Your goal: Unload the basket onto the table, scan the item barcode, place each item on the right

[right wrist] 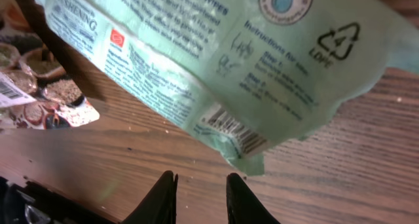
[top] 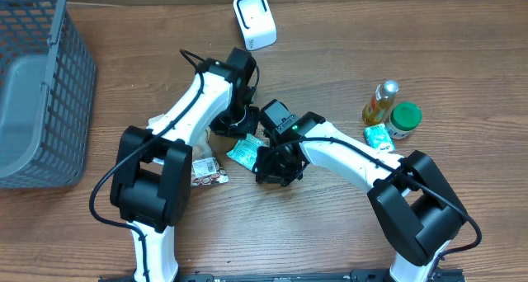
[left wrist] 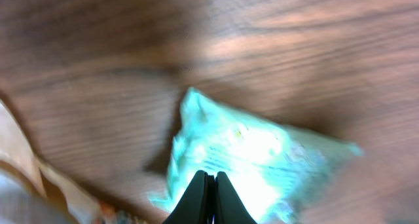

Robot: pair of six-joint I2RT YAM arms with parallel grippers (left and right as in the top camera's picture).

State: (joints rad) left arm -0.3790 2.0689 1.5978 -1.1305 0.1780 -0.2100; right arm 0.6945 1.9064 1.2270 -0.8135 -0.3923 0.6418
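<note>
Overhead: the green wipes packet [top: 244,152] lies mid-frame between both arms, well below the white scanner [top: 254,20] at top centre, so scanning looks not yet done.

Left wrist: the left gripper [left wrist: 207,201] is closed tight, holding nothing, with the packet on the table below it.

Right wrist: the right gripper [right wrist: 200,178] is slightly parted and empty, below the barcode [right wrist: 230,127] — print reads "WIPES", "Instructions", "LDPE" under a 4.

So the mint-green wipes packet [top: 244,152] is crinkled, around the middle of the table [top: 330,232], printed side and barcode [right wrist: 232,129] showing. White scanner [top: 254,20] stands well apart, far edge.
</note>
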